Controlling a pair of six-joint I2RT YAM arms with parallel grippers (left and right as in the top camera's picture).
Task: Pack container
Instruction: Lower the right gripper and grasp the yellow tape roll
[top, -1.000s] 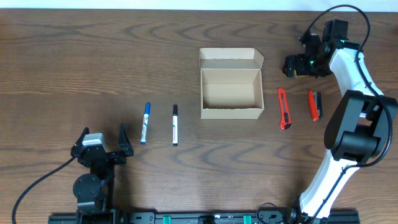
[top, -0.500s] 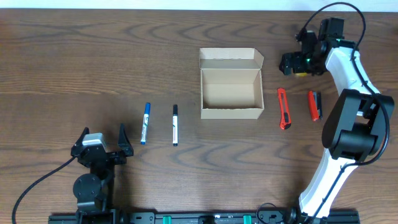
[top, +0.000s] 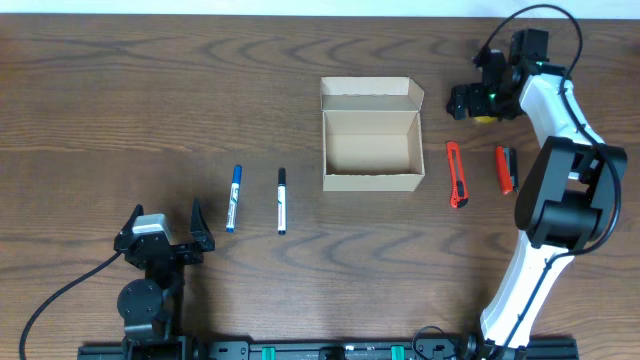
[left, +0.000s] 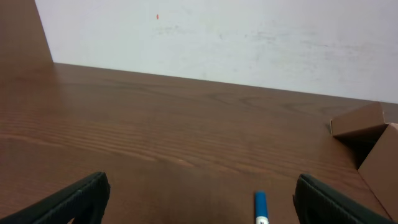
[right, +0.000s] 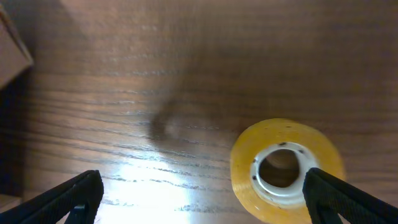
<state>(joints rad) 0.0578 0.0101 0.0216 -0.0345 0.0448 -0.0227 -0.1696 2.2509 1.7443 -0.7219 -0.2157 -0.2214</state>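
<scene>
tabletop of dark wood carried everything. at its near left corner the left gripper sat with jaws spread wide, holding nothing. to its right lay a blue marker and a black marker, side by side but apart. the container stood at mid-table, flap lid folded back on the far side, inside empty. it looked light and thin-walled, so it would probably skid on the wood and buckle under a hard pinch; a gentle hold on a short side wall near a corner seemed safest. right of it lay a red utility knife and a smaller red-and-black tool. the right gripper hung wide apart over a yellow tape roll, not closed on it.
</scene>
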